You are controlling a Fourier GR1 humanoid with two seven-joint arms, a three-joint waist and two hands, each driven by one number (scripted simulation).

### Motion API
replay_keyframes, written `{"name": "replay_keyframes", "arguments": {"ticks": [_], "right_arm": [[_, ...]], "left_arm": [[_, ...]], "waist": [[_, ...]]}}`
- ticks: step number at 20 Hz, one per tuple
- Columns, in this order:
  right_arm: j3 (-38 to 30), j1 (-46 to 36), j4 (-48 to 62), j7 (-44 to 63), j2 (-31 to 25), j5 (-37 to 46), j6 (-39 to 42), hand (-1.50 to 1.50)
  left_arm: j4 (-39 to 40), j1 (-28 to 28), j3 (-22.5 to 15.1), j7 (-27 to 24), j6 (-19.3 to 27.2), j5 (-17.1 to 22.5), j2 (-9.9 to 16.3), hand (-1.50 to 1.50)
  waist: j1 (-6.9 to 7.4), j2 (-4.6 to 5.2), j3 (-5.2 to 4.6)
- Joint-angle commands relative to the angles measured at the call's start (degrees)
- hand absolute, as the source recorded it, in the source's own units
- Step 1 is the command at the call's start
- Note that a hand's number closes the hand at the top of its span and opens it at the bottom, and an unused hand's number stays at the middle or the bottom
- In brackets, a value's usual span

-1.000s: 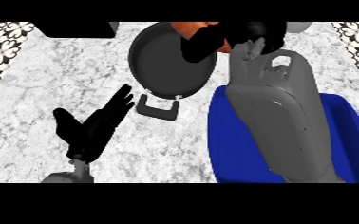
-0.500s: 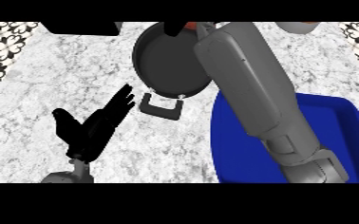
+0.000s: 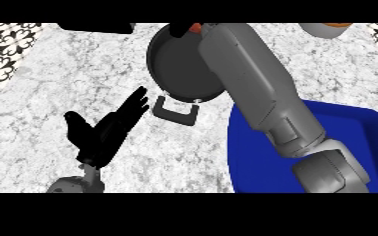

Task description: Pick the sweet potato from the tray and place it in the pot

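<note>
At the lower left of the frame my left hand (image 3: 103,132) rests open over the counter (image 3: 66,75), fingers straight and spread, holding nothing. Just right of it, upper centre, sits the pot (image 3: 177,67), dark and round, its squared handle (image 3: 177,111) pointing down toward me. My right forearm (image 3: 258,85) crosses from lower right up over the pot's far rim, and it hides my right hand, so I cannot tell how those fingers stand. A small orange-red sliver (image 3: 196,28) shows at the pot's top edge; I take it for the sweet potato. I judge it firm, fairly heavy and rounded, best gripped around its thick middle. The blue tray (image 3: 347,120) fills the lower right. The counter is pale speckled stone, with patterned tile (image 3: 18,32) at upper left.
</note>
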Motion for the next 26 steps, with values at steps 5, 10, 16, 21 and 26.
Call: {"name": "replay_keyframes", "arguments": {"ticks": [5,10,16,21,26], "right_arm": [[-1.97,-1.27,11.43,-5.18,0.01,-8.32,-7.09,1.5],[-8.04,0.73,10.88,-11.43,0.01,-18.43,-9.57,-1.5],[-10.2,1.89,12.33,-22.4,0.01,-25.77,-11.62,-1.5],[-10.77,-1.96,14.63,-25.03,0.01,-27.31,-18.8,-1.5],[-12.22,-0.44,17.6,-28.26,0.01,-27.35,-21.68,-1.5]], "left_arm": [[1.04,-2.97,0.79,0.86,-1.29,0.93,0.49,0.0],[1.64,-3.53,-1.48,0.31,-0.3,-1.05,-1.25,0.0],[3.04,-3.62,-1.74,0.12,-1.13,-0.48,-1.68,0.0],[2.42,-4.17,-2.16,0.06,-0.68,-1.37,-1.88,0.0],[-0.1,2.0,0.46,-1.78,-2.14,0.93,0.45,0.0]], "waist": [[2.33,0.78,-0.02],[3.87,1.4,0.12],[4.25,1.53,0.09],[4.22,1.14,0.02],[0.88,0.21,0.04]]}}
